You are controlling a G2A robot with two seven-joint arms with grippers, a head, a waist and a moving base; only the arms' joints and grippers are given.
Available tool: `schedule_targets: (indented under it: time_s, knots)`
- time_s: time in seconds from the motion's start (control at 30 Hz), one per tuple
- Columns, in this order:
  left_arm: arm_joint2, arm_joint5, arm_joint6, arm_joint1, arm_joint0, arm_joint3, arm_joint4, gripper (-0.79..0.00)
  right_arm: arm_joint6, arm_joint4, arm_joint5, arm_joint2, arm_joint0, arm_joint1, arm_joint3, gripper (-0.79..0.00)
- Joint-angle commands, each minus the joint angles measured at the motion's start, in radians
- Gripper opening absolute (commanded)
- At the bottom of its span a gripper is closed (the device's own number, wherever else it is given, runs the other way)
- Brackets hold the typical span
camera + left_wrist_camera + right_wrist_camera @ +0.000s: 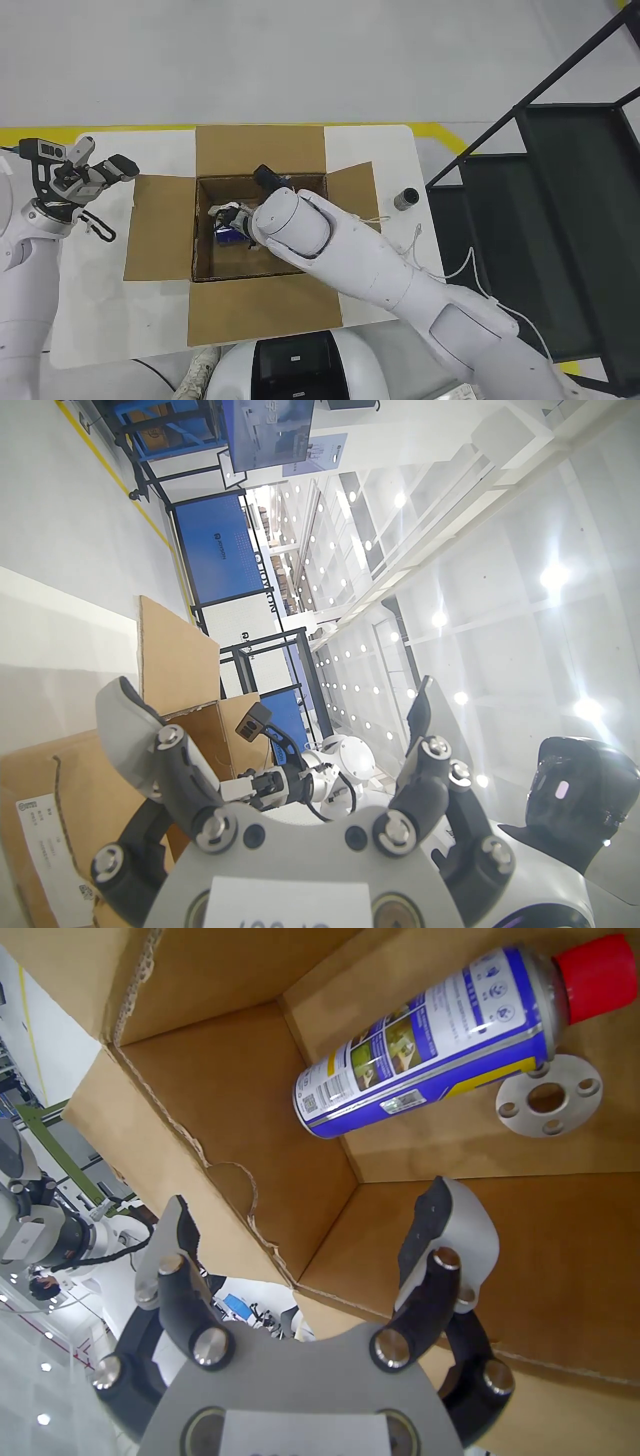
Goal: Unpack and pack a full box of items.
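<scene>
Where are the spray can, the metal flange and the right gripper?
spray can [425,1038], right wrist view, middle of its blue body.
metal flange [574,1109], right wrist view, flat rim beside its centre hole.
right gripper [307,1200], right wrist view, midway between its open fingertips.

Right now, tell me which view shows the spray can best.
Right wrist view: the spray can lies whole in the box, red cap plain. Top view: a blue patch beside the right arm. Left wrist view: the box's outside.

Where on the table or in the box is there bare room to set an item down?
Bare: table left of the box's left flap; box floor beside the spray can. Crowded: around can and flange.
</scene>
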Motion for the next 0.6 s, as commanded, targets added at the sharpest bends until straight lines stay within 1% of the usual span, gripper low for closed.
schedule_targets:
  time_s: [0.0,0.3,0.37,0.47,0.57]
  knots:
    - [0.000,0.000,0.000,0.000,0.000,0.000,0.000,0.000,0.014,-0.008,0.000,0.001,0.000,0.001,-0.001,0.000]
    - [0.000,0.000,0.000,0.000,0.000,0.000,0.000,0.000,0.014,-0.008,0.000,0.001,0.000,0.001,-0.001,0.000]
    - [0.000,0.000,0.000,0.000,0.000,0.000,0.000,0.000,0.013,0.018,-0.017,0.018,-0.018,0.000,0.000,0.000]
    - [0.000,0.000,0.000,0.000,0.000,0.000,0.000,0.000,-0.062,0.099,0.000,0.073,-0.064,-0.013,-0.001,0.000]
    - [0.000,0.000,0.000,0.000,0.000,0.000,0.000,0.000,-0.171,0.171,-0.007,0.096,-0.103,-0.038,-0.010,0.000]
